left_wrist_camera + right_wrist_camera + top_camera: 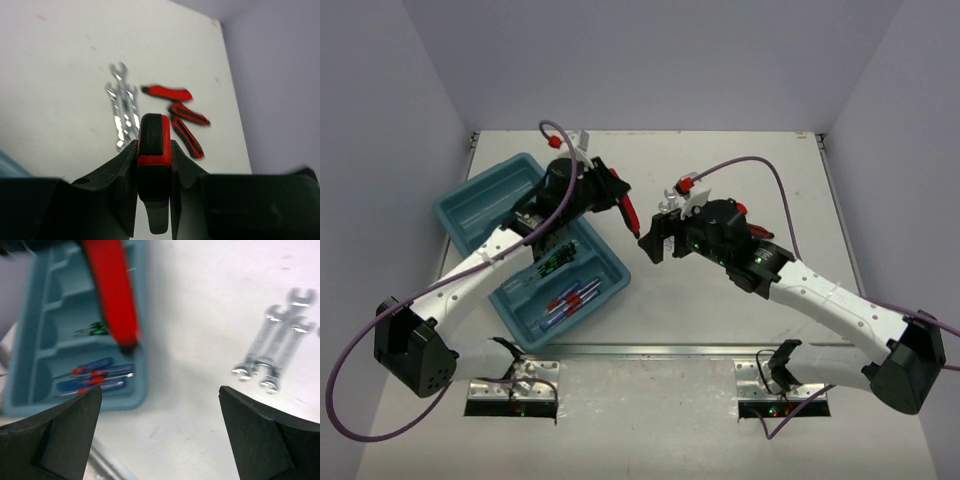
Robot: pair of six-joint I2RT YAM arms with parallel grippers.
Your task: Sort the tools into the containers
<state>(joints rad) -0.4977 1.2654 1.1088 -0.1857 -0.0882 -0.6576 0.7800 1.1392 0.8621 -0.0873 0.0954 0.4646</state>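
Observation:
My left gripper [616, 192] is shut on one red-handled utility knife, held above the table to the right of the teal tray [480, 200]. The left wrist view shows the red-and-black handle [154, 145] pinched between both fingers. My right gripper [654, 243] stands open and empty just right of it, its jaws wide apart [160, 410]. More utility knives and several silver wrenches [122, 107] lie on the table. Blue-and-red screwdrivers [92, 377] and green-marked ones [92, 329] lie in separate tray compartments.
The tray sits askew at the left of the white table, its far compartments [495, 190] bare. Grey walls close in three sides. A metal rail [650, 350] runs along the near table edge. The wrenches [670, 203] lie behind my right wrist.

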